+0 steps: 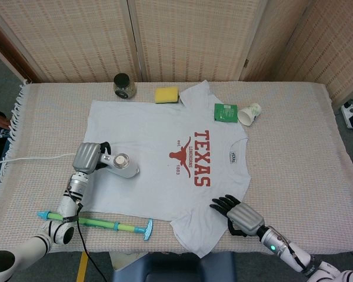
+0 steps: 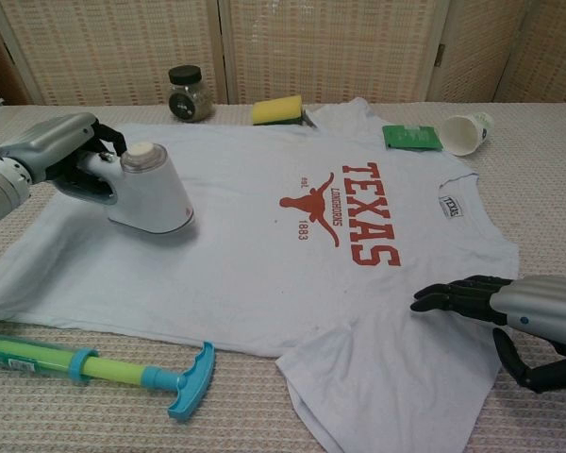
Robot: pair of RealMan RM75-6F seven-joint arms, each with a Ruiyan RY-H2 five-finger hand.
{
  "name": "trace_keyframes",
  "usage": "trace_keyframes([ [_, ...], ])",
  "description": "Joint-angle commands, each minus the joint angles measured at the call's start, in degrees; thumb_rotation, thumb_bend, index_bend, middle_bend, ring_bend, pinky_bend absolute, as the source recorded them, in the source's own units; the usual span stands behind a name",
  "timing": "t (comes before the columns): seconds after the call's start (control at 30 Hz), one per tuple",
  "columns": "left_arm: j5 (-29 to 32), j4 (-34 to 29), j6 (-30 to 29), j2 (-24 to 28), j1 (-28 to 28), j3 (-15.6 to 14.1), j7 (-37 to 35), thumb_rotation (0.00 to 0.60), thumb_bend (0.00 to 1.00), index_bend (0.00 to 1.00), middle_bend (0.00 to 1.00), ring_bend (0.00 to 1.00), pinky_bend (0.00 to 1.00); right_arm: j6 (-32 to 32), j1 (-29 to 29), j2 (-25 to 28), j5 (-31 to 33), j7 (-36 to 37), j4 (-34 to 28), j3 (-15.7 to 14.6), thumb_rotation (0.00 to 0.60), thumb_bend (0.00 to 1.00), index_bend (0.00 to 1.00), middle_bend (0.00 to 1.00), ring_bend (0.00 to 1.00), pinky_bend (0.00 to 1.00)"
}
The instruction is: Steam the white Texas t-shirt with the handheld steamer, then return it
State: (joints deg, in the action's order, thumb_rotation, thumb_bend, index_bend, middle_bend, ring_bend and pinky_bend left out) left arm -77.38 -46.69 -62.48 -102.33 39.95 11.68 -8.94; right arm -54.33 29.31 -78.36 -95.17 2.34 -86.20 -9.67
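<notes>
The white Texas t-shirt [image 1: 165, 158] [image 2: 264, 236] lies flat on the woven table cover, its red print facing up. My left hand [image 1: 87, 157] [image 2: 52, 151] grips the handle of the white handheld steamer [image 1: 121, 165] [image 2: 146, 192], whose base is just above the shirt's left part. A white cord [image 1: 35, 157] trails left from it. My right hand [image 1: 238, 214] [image 2: 509, 307] rests with its dark fingers pressing the shirt's lower right edge near the sleeve; it holds nothing.
At the back stand a dark-lidded jar [image 1: 123, 85] [image 2: 189, 92], a yellow sponge [image 1: 166, 94] [image 2: 276, 110], a green packet [image 1: 226, 111] [image 2: 411, 138] and a tipped paper cup [image 1: 249, 113] [image 2: 466, 133]. A green and teal pump toy [image 1: 97, 223] [image 2: 94, 366] lies near the front left edge.
</notes>
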Motion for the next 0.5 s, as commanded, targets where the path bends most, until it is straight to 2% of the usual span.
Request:
trace_keyframes([
  [0.03,-2.32,-4.20,-2.02,0.89,-0.22,-1.81,2.96,0.600,0.66,0.92,1.00,0.89,0.83,-0.08,-0.05,-0.02,-0.05,0.05,0.09,-0.08,0.375,1.00,0.00,0.00,0.00,0.00],
  [0.27,-4.71,-7.62,-3.06,2.00,-1.63,-4.94,6.56,0.600,0.66,0.92,1.00,0.89,0.83,-0.24,0.02,-0.20,-0.32,0.59,0.38,-0.22,0.373,1.00,0.00,0.00,0.00,0.00],
  [0.5,-4.22,-3.95,-2.60,1.69,-3.33,-5.88,5.33,0.600,0.66,0.92,1.00,0.89,0.83,-0.13,0.29,-0.53,-0.54,0.94,0.72,-0.20,0.376,1.00,0.00,0.00,0.00,0.00],
])
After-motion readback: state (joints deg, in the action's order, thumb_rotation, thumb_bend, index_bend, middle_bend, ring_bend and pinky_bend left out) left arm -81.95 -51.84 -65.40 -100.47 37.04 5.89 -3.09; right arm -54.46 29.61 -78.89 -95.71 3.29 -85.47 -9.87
